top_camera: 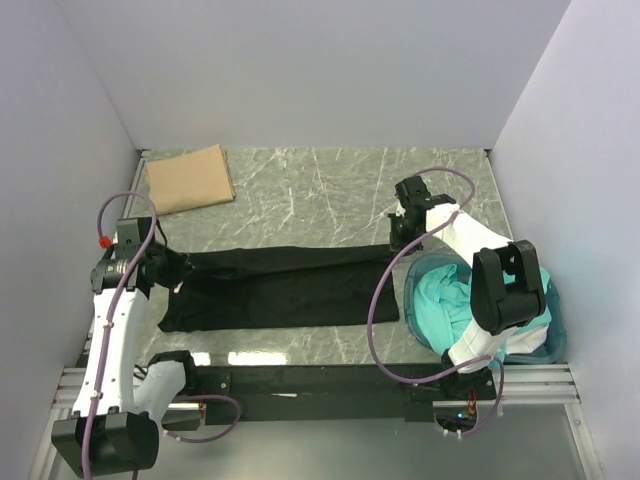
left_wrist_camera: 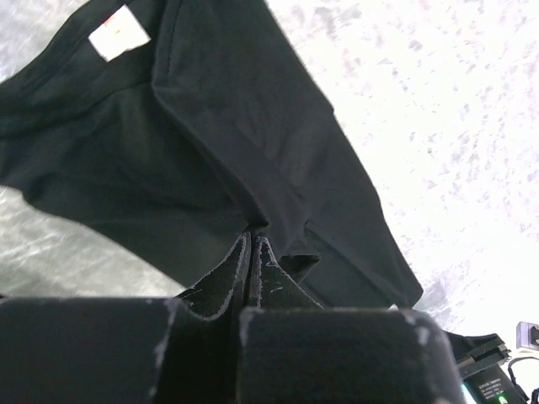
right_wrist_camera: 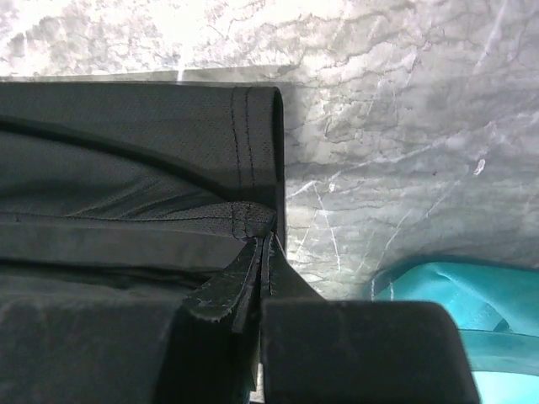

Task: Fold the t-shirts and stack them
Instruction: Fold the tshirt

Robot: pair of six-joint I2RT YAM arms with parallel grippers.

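Currently the black t-shirt (top_camera: 285,290) lies across the middle of the worktop (top_camera: 330,190), folded lengthwise into a long band and pulled out between my two arms. My left gripper (top_camera: 178,268) is clamped on its left end; the wrist view shows the fingers pressed together on a bunched edge near the collar, with the white label (left_wrist_camera: 118,32) further along. My right gripper (top_camera: 398,240) is clamped on the far right corner, pinching doubled layers just at the stitched hem.

Handling, as I judge it: light, thin, fully limp cloth. It has no stiffness, so it sags and creases wherever it is not held. It isn't fragile and isn't slippery against the fingers, though it will probably drag on the worktop. Best holds are hems and corners, where the seams give some thickness, and all layers must be caught or the fold opens. Both ends need even tension.

The tan t-shirt (top_camera: 188,178) sits folded at the far left corner. The teal t-shirts (top_camera: 445,300) are heaped in the tub (top_camera: 555,320) at right, not yet folded.
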